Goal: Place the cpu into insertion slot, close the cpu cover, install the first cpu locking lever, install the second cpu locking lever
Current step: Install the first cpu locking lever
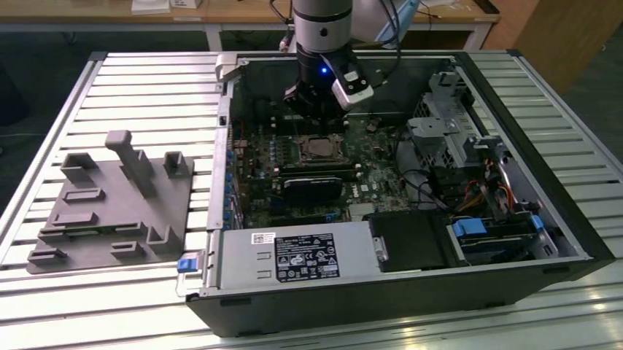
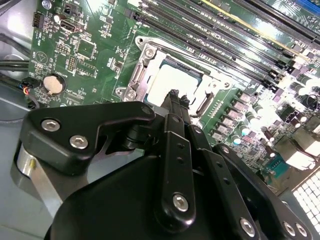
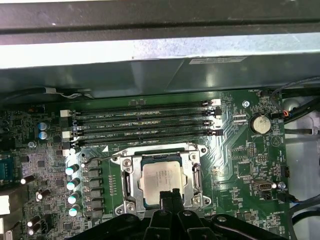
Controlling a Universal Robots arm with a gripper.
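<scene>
The cpu lies flat in the insertion slot on the green motherboard, its silver top facing up. The cpu cover lies down around it as a metal frame. A thin wire lever runs along the slot's side nearest the memory slots. My gripper hangs just above the cpu's edge, fingers together and holding nothing. In the second wrist view the gripper tips point at the cpu inside the cpu cover. In the exterior view the gripper stands over the cpu.
Long black memory slots run beside the socket. A black card sits below it in the open computer case, with a power supply and drive bays around. A grey fixture lies on the slatted table.
</scene>
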